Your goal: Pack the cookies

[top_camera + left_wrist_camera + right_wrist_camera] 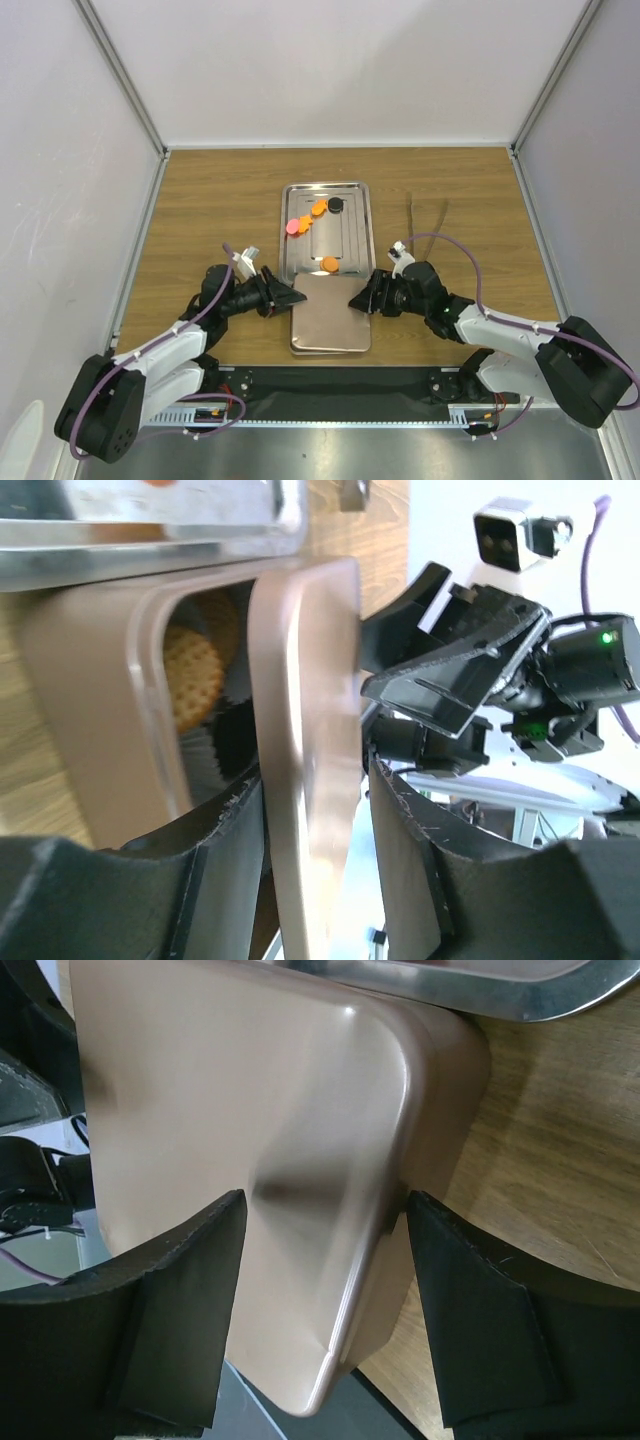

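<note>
The left gripper (290, 296) pinches the left edge of the lid (330, 315), which is tipped up off the box (90, 710). The right gripper (360, 298) straddles the lid's right edge, and I cannot tell whether its fingers grip. Cookies lie in the box under the lid, so the lid should probably come down and be pressed shut on the box.
</note>
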